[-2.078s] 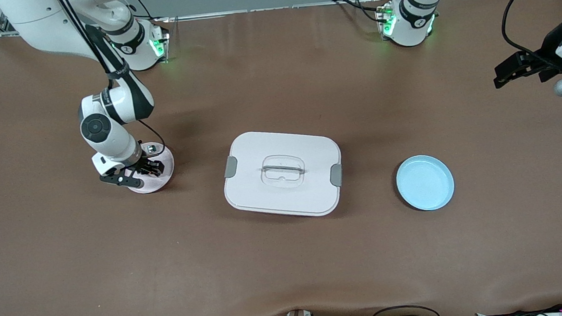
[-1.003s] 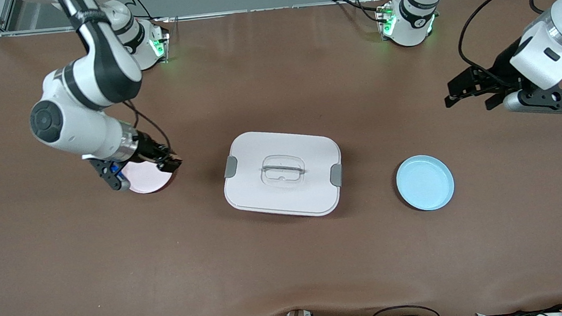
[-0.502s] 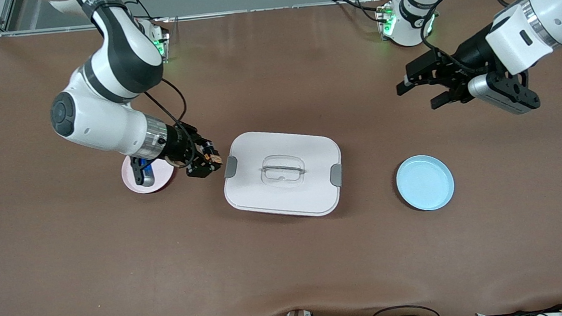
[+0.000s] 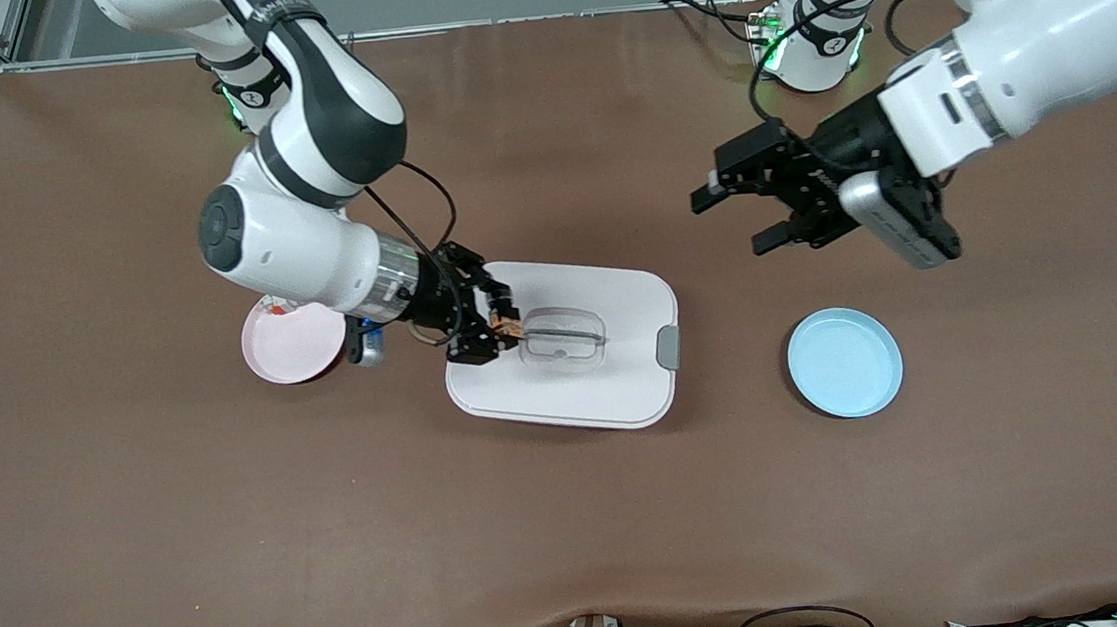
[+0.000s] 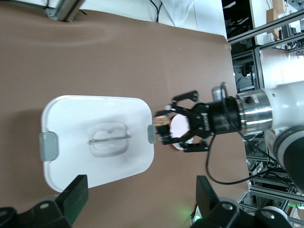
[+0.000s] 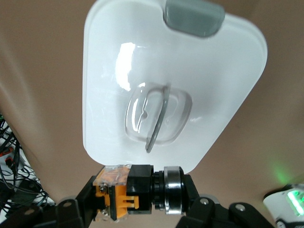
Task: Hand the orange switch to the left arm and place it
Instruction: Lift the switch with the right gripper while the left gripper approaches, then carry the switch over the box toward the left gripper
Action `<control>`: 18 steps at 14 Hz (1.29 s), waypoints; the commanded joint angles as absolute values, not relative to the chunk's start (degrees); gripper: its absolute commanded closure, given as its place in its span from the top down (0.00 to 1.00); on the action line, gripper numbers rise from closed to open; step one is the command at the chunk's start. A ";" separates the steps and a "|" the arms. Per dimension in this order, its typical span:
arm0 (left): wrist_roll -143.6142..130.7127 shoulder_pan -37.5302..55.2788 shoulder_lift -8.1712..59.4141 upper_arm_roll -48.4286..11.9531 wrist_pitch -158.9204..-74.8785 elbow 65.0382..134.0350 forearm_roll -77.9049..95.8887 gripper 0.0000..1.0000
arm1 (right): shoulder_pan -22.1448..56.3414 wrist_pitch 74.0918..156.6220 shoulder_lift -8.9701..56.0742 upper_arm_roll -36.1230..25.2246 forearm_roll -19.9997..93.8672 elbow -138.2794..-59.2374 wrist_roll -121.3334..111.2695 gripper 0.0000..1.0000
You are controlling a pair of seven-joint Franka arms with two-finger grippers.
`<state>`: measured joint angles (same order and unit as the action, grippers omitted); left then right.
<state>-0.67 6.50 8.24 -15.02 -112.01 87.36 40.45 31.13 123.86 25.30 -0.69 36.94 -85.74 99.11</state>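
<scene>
My right gripper [image 4: 494, 328] is shut on the orange switch [image 4: 505, 325], a small black and orange part with a silver ring. It holds the switch in the air over the end of the white box [image 4: 604, 390] toward the right arm. In the right wrist view the switch [image 6: 126, 192] sits between the gripper's [image 6: 138, 203] jaws, with the box [image 6: 209, 61] below. My left gripper [image 4: 736, 218] is open and empty, in the air over bare table past the box's end toward the left arm. In the left wrist view its fingers [image 5: 71, 194] frame the box [image 5: 76, 161] and the held switch [image 5: 164, 127].
A pink plate [image 4: 290, 347] lies toward the right arm's end, with a small clear part with a red bit [image 4: 271, 306] at its rim. A light blue plate [image 4: 845, 363] lies toward the left arm's end. Cables run along the table's edges.
My right gripper has carried the switch from the pink plate to over the box's end. My left gripper has moved in toward the box, still open.
</scene>
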 commanded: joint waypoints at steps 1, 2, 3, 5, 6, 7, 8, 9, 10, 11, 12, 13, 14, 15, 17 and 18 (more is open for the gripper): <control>-0.97 7.03 10.71 -15.12 -112.76 87.01 41.04 0.98 | 34.27 125.50 32.33 -1.06 37.79 -75.87 109.12 0.00; -1.40 7.29 11.77 -15.12 -112.76 87.01 41.04 0.97 | 35.23 127.42 33.82 -0.88 37.79 -74.11 112.12 0.00; -2.80 7.47 12.56 -15.12 -112.94 87.01 40.96 0.97 | 35.94 129.01 34.79 -0.79 37.88 -72.87 113.37 0.00; -5.00 7.65 13.09 -15.12 -112.94 87.45 40.43 0.96 | 37.35 132.26 35.51 -0.62 41.38 -72.07 113.64 0.00; -5.36 7.47 13.88 -15.12 -112.94 87.45 39.82 0.95 | 37.53 133.41 35.59 -0.62 42.44 -71.98 113.64 0.00; -5.45 7.21 14.23 -15.03 -112.94 87.45 39.73 0.94 | 37.96 134.37 35.68 -0.44 43.32 -71.46 113.64 0.00; -5.45 7.12 14.85 -14.94 -112.94 87.45 39.64 0.94 | 38.06 134.91 35.86 -0.09 44.81 -70.67 113.64 0.00; -5.45 7.21 15.55 -14.94 -112.94 87.45 38.77 0.94 | 38.23 134.91 36.29 0.26 45.61 -69.71 113.73 0.00; -5.36 7.29 15.73 -15.03 -112.94 87.45 37.19 0.94 | 38.32 135.09 36.56 0.35 46.31 -68.74 113.82 0.00; -5.36 7.47 16.78 -15.03 -113.46 87.02 36.31 0.94 | 38.58 135.78 36.82 0.35 47.45 -68.47 113.82 0.00; -5.36 7.82 17.14 -15.12 -115.64 87.10 36.30 0.92 | 39.11 136.66 36.83 0.35 48.33 -68.29 113.82 0.00; -5.54 8.00 17.31 -15.20 -117.49 87.10 36.39 0.88 | 39.46 137.10 36.91 0.35 48.34 -68.03 113.82 0.00; -5.45 8.17 17.31 -15.21 -118.21 87.10 36.73 0.88 | 39.81 137.20 36.83 0.35 48.34 -67.94 113.82 0.00; -5.54 8.61 17.31 -15.21 -118.65 87.10 36.91 0.88 | 39.90 137.28 36.91 0.35 48.34 -67.85 113.82 0.00; -5.62 9.84 17.92 -15.21 -119.79 87.10 36.57 0.88 | 40.08 137.29 36.91 0.35 48.34 -67.85 113.91 0.00; -5.54 10.54 18.02 -15.12 -120.06 87.19 36.30 0.88 | 40.08 137.29 36.91 0.35 48.34 -67.85 113.82 0.00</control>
